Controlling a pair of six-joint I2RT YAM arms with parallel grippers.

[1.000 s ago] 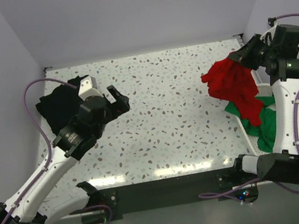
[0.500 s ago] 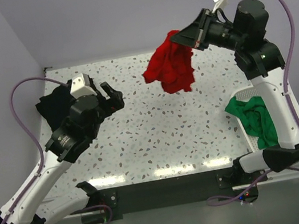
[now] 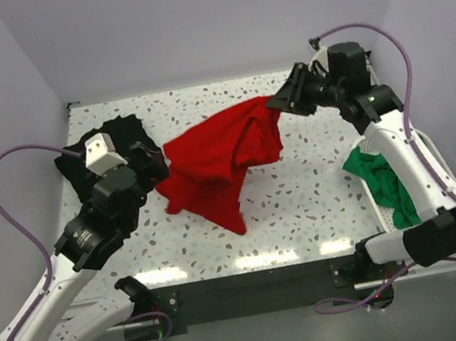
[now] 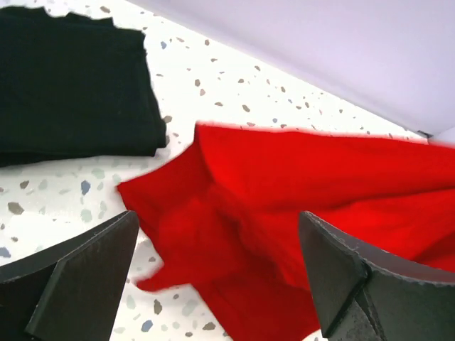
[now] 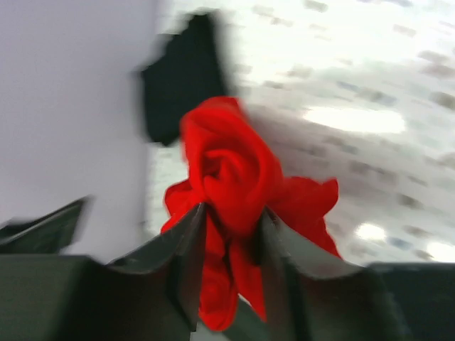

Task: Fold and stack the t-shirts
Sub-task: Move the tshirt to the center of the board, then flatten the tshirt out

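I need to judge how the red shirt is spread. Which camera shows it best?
Top external: the whole red t-shirt shows, stretching leftward from the right gripper. The left wrist view shows only one end of it, in front of the open left gripper. The right wrist view shows just a blurred bunch pinched in that arm's gripper.

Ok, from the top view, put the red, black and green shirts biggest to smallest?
1. red t-shirt.
2. black t-shirt; the left arm hides part of it.
3. green t-shirt.
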